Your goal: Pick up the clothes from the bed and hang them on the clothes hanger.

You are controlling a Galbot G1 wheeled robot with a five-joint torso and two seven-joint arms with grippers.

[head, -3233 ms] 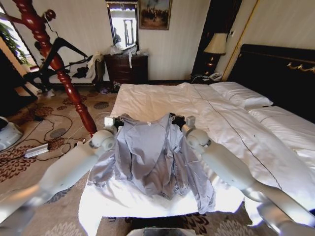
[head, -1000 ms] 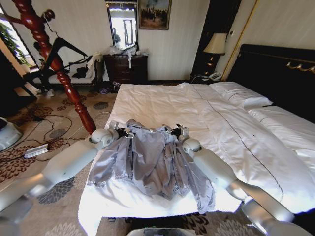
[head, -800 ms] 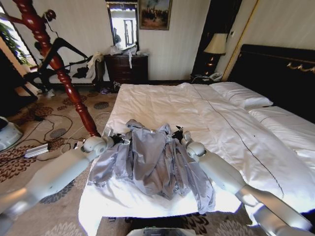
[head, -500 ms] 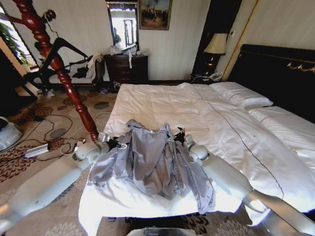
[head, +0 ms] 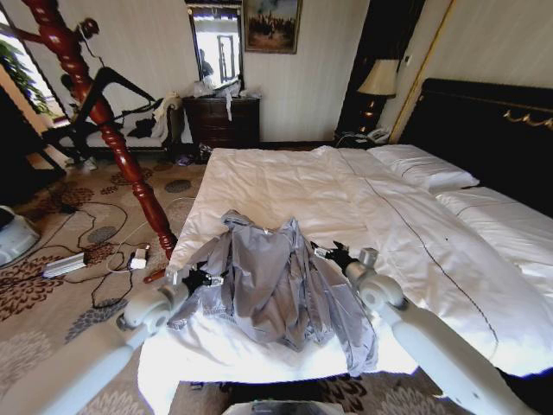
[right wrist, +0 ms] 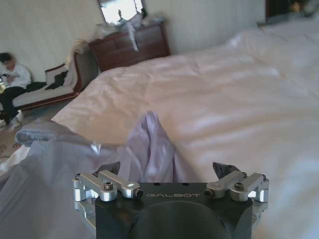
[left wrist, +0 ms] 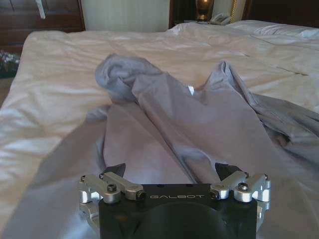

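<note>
Left wrist view first: your left gripper [left wrist: 172, 174] has its two dark fingertips spread wide apart, gripping nothing, and it hangs just over the near edge of the thin, shiny, pale silver-grey jacket [left wrist: 199, 119]. Whether the tips brush the fabric you cannot tell from this angle. From the head camera you see that same left gripper [head: 200, 278] at the jacket's left side, beside the sleeve that trails toward the bed's edge.

Your right gripper [right wrist: 167, 172] is likewise spread open with nothing between the fingertips; a raised fold of the jacket [right wrist: 149, 144] stands just ahead of it. In the head view the right gripper [head: 333, 253] sits at the jacket's right shoulder, close beside the cloth.

The jacket [head: 272, 281] lies crumpled on the near end of the very wide bed with the plain white duvet [head: 285, 186], collar end toward the far side, one bunched sleeve peaking at the top left, the gathered hem falling toward you and the right side draping down to the foot of the mattress. A thin dark stitched line [head: 415, 238] runs along the duvet to the right of the jacket, and white pillows [head: 423, 169] rest against the black headboard [head: 484, 130].

To your left, off the bed, a turned red-brown wooden post [head: 99, 112] rises from the patterned carpet [head: 52, 285].
</note>
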